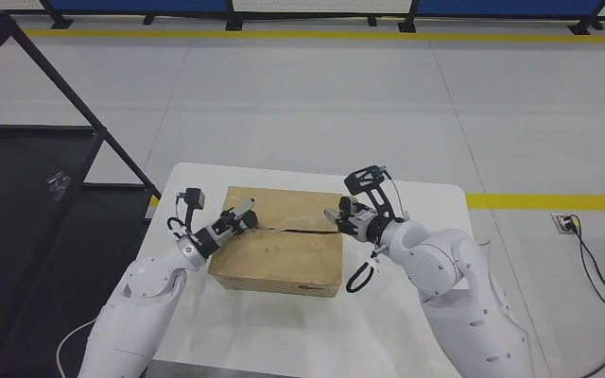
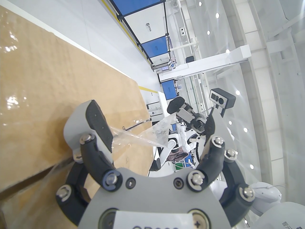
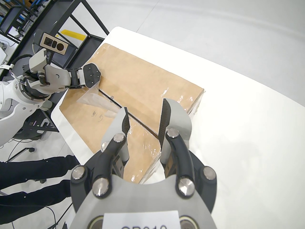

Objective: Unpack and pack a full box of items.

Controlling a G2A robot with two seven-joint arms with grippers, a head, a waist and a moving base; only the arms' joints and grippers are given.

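A closed cardboard box (image 1: 284, 250) (image 3: 143, 82) lies on the white table (image 1: 421, 203), its top flaps meeting in a dark seam. My left gripper (image 1: 244, 215) (image 2: 152, 115) is open over one end of the seam. A peeled strip of clear tape (image 2: 143, 137) (image 3: 95, 98) clings to one of its pads (image 2: 97, 120) and stretches along the seam toward the other arm. At the opposite end of the box my right gripper (image 1: 338, 215) (image 3: 145, 120) is open, its fingers standing either side of the seam. Crinkled clear tape still covers the box's end there.
A black metal rack (image 1: 57, 189) stands just off the table's left side. Bare table top lies to the right of the box (image 3: 238, 120) and in front of it (image 1: 284, 331).
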